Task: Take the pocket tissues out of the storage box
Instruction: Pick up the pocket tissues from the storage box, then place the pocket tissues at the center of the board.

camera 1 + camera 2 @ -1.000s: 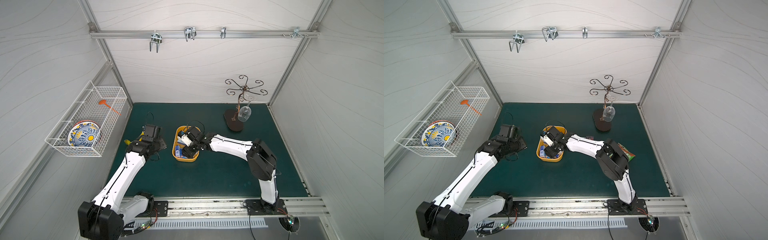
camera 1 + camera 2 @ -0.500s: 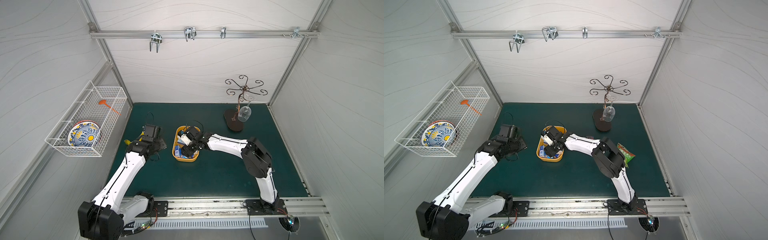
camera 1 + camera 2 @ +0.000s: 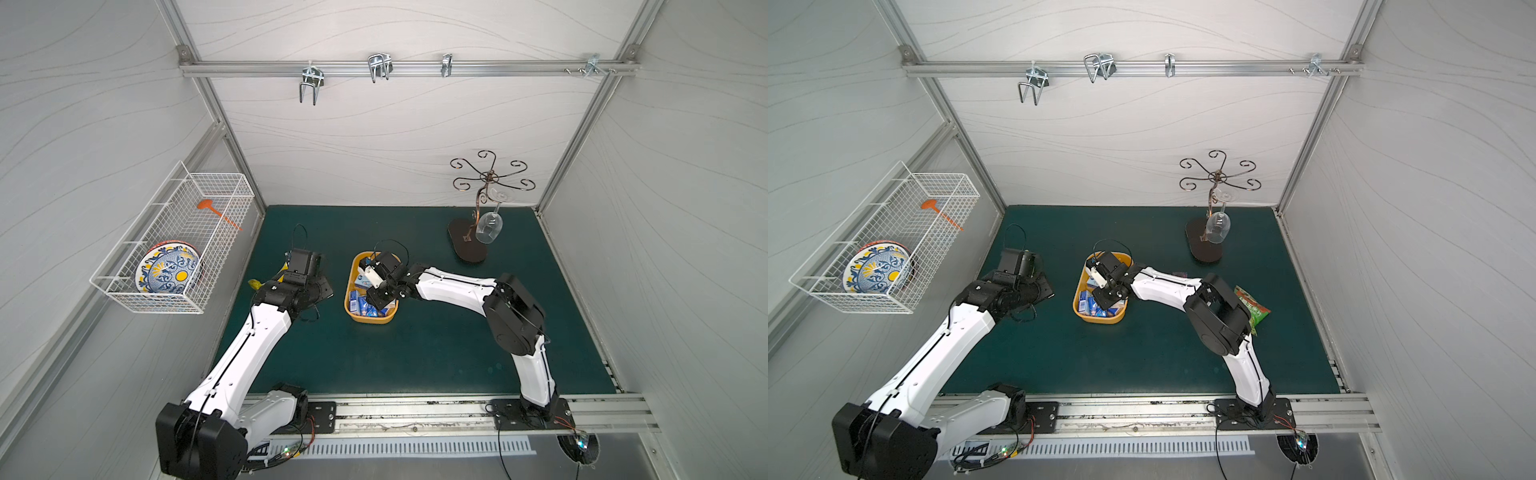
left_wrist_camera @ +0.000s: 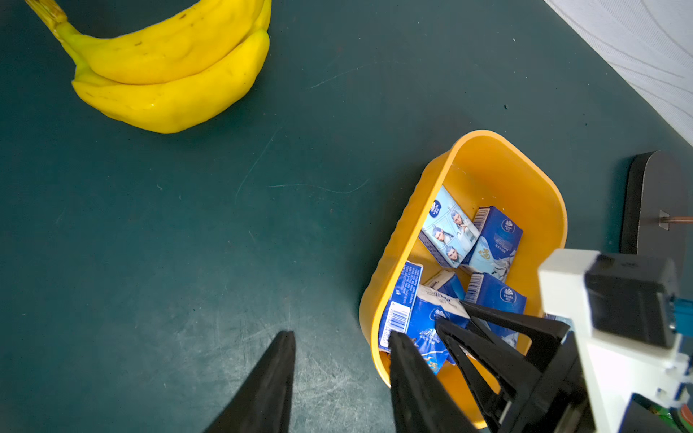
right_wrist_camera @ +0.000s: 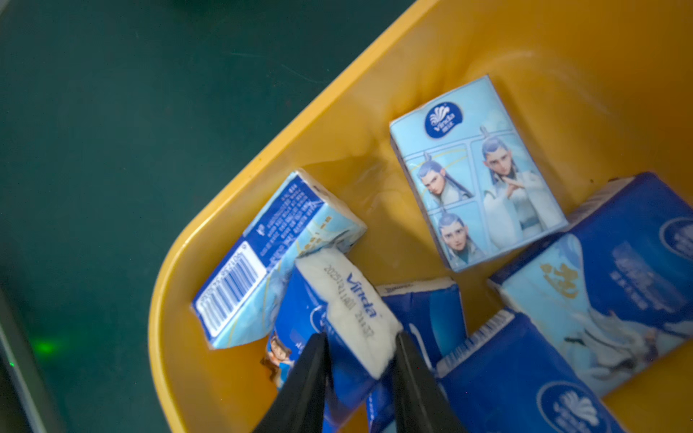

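Note:
The yellow-orange storage box (image 3: 370, 319) (image 3: 1100, 321) sits mid-table with several blue and white pocket tissues (image 4: 448, 228) inside. My right gripper (image 5: 362, 352) (image 3: 376, 297) reaches down into the box. It is shut on a dark blue packet with a white end (image 5: 348, 300), one finger on each side. A light blue packet printed with figures (image 5: 476, 176) lies flat nearby. My left gripper (image 4: 343, 335) (image 3: 322, 291) hovers over the mat just left of the box rim (image 4: 412, 210), open, with nothing between its fingers.
Two bananas (image 4: 168, 75) lie on the mat left of the box. A green snack bag (image 3: 1252, 309) lies behind the right arm's elbow. A metal stand with a hanging glass (image 3: 489, 228) stands at the back right. A wire basket (image 3: 174, 241) hangs on the left wall.
The right gripper's jaws have closed in onto a packet inside the box. The left arm has not moved.

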Robot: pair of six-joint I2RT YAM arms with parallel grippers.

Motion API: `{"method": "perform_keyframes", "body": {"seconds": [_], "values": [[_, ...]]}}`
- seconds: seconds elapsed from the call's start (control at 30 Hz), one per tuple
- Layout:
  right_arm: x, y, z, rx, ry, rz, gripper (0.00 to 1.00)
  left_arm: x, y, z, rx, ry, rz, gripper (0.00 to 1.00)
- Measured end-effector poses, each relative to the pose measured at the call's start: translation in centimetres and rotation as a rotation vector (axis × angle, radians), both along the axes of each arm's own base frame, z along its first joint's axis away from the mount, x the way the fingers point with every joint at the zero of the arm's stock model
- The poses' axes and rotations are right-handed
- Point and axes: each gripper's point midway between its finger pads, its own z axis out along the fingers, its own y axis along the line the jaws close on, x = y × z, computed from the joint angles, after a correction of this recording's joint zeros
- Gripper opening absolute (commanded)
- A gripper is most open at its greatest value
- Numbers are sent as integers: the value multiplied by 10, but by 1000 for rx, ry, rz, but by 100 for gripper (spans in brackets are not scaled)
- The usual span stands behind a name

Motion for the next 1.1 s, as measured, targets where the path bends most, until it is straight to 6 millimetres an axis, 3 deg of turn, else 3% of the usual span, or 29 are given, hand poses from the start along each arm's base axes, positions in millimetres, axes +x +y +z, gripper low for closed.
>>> {"method": "perform_keyframes", "body": {"seconds": [0.17,0.37,0.63,0.83,1.1], "values": [[2,-11,21,41,2,-70,27,0,0,0,0,0,0,45],[14,-32,62,134,-23,-163,25,0,0,0,1,1,0,45],[31,-95,104,227,-42,-299,24,1,0,-2,2,6,-1,45],[28,-143,97,224,-21,-374,22,2,-1,-3,2,12,0,45],[12,-162,67,172,49,-374,21,7,-2,1,-1,0,-2,45]]}}
